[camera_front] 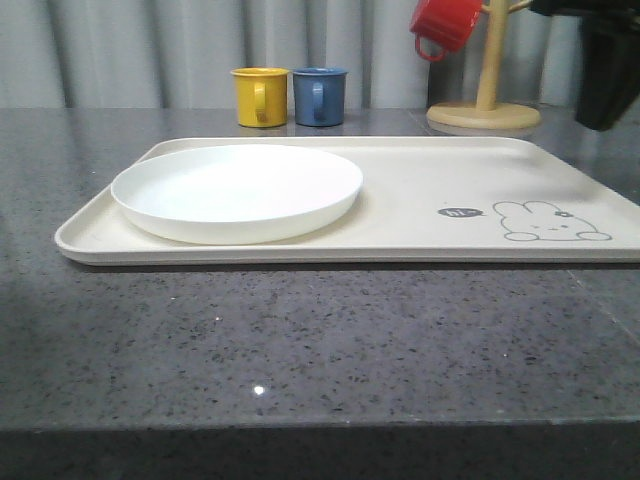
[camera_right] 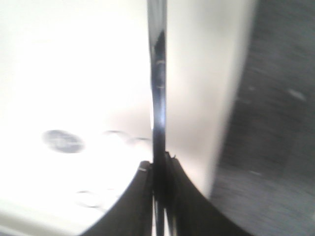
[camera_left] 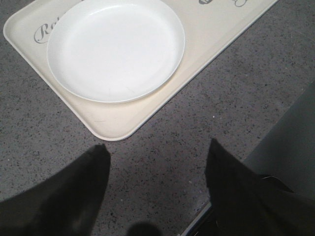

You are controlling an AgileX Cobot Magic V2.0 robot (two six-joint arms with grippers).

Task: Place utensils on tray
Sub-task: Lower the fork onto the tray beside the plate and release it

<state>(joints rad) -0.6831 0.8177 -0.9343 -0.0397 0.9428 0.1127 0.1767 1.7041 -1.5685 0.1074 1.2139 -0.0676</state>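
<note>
1. Front view: I see one cream tray (camera_front: 420,200) lying flat on the grey speckled table (camera_front: 300,350), its long axis running left to right across the picture. One white plate (camera_front: 237,192) rests on the tray's left half. A rabbit drawing (camera_front: 548,222) sits near the tray's right end.
2. Front view, behind the tray: I count three mugs, one yellow mug (camera_front: 260,96) and one blue mug (camera_front: 320,96) standing side by side on the table, and one red mug (camera_front: 445,25) hanging tilted on a wooden mug stand (camera_front: 485,105). A dark arm part (camera_front: 605,60) shows at the upper right.
3. Left wrist view: the left gripper (camera_left: 155,147) has its fingers wide apart, holding nothing, above bare table just beside a rounded tray corner. The plate lies on the tray next to grey script lettering (camera_left: 44,32).
4. Right wrist view (blurred): the right gripper (camera_right: 158,169) has its fingers closed together on one slim shiny metal utensil (camera_right: 157,73). The utensil's long axis extends straight out from the fingertips, above the tray near its edge. I cannot tell which utensil it is.
</note>
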